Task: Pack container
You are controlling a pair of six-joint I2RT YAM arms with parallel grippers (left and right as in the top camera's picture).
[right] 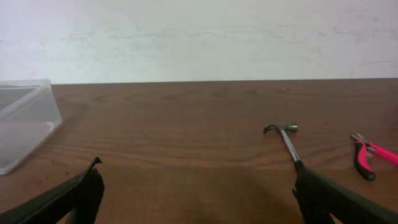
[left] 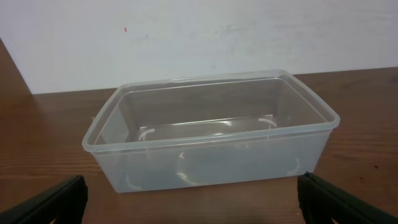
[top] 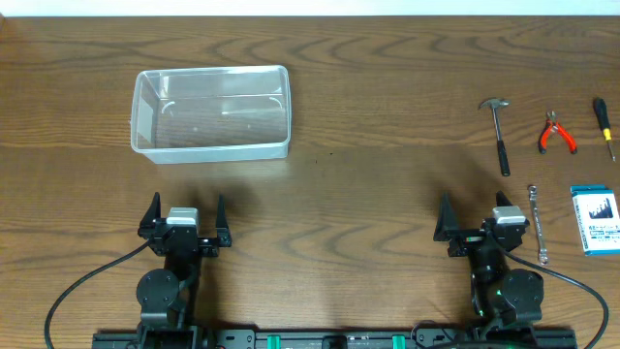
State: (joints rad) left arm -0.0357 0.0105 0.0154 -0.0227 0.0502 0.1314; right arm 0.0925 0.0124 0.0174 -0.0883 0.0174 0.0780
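Brown wooden table (top: 368, 145) fills our overhead view, and the clear rectangular plastic container (top: 211, 145) sits open-topped at upper left. Far right we see a steel-headed hammer (top: 500, 131), red-handled pliers (top: 556, 133), a slim screwdriver (top: 604, 126), a thin metal wrench (top: 537, 225) and a blue-and-white box (top: 594, 219). The left gripper (top: 188, 199) and right gripper (top: 475, 200) are spread wide, holding nothing.

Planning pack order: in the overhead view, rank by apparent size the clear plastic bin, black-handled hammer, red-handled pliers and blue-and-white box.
1. Clear rectangular plastic container
2. Small blue-and-white box, cropped at the frame edge. It covers more area than the hammer, but the hammer is longer.
3. Black-handled hammer
4. Red-handled pliers
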